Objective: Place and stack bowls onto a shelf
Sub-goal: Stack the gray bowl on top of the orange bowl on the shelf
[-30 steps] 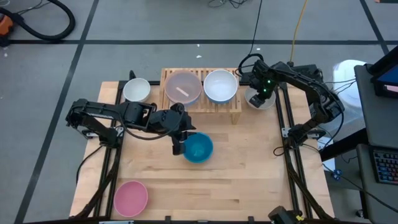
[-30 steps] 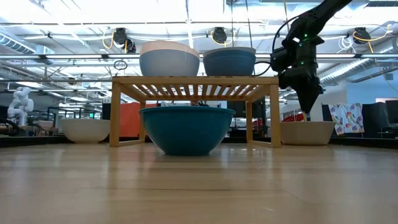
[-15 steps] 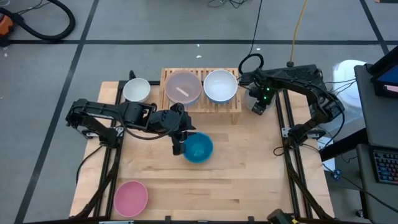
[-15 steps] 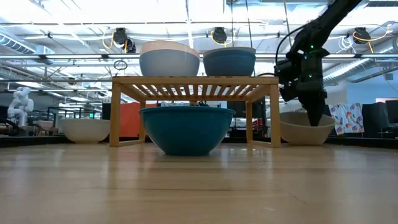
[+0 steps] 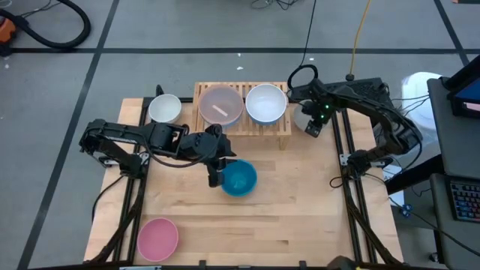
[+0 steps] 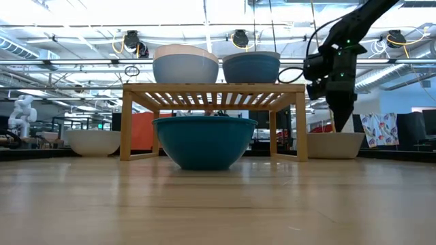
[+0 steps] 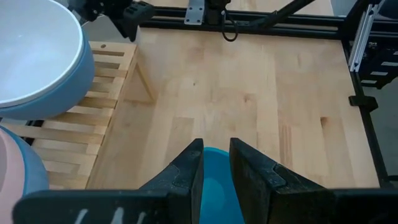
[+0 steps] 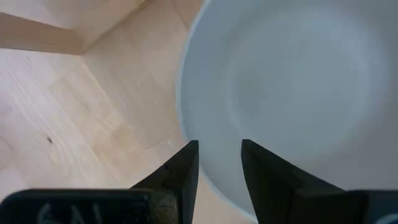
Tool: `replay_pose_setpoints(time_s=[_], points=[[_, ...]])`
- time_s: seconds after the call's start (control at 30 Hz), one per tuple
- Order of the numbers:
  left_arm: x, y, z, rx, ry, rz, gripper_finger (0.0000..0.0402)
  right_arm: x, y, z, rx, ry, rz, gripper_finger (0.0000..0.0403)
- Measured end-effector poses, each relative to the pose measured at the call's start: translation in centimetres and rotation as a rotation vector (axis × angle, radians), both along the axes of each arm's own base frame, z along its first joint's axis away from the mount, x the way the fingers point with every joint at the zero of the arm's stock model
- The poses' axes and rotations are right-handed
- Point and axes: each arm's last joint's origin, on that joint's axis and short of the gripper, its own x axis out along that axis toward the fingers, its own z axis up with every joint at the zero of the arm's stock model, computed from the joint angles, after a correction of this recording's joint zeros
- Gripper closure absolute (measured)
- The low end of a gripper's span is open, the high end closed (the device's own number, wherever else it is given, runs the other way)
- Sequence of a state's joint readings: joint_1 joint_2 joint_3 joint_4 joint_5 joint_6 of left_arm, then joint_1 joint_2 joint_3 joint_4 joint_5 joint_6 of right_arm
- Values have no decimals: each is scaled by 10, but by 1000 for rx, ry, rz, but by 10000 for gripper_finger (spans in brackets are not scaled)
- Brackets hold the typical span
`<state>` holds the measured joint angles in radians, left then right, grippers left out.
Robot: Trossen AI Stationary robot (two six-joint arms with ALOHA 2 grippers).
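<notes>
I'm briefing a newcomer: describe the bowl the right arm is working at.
Find the wooden shelf at the table's far edge. Just off its right end, on the tabletop, sits a white bowl under the right gripper, the only bowl on that side.

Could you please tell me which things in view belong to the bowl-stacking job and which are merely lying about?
Belonging to the job:
- shelf
- two bowls on it
- teal bowl at the left hand
- white bowl under the right hand
- white bowl at the table's far left
- pink bowl

Lying about:
- floor cables
- desk keyboard
</notes>
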<state>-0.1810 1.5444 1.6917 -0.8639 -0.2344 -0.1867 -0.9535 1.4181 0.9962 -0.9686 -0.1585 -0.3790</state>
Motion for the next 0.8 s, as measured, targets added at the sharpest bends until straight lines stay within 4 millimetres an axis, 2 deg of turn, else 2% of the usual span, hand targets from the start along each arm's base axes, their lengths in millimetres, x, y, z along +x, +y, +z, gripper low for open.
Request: replay_pose_setpoints(time_s=[0.2,0.47,0.8], points=[[0,0,0,-2,-1,2,319,1,2,1,18,-20,14,287],[0,0,0,-9,-2,7,319,9,10,0,1,-17,165,287],[0,0,0,-20,-3,17,319,6,12,-23,-68,38,162,287]])
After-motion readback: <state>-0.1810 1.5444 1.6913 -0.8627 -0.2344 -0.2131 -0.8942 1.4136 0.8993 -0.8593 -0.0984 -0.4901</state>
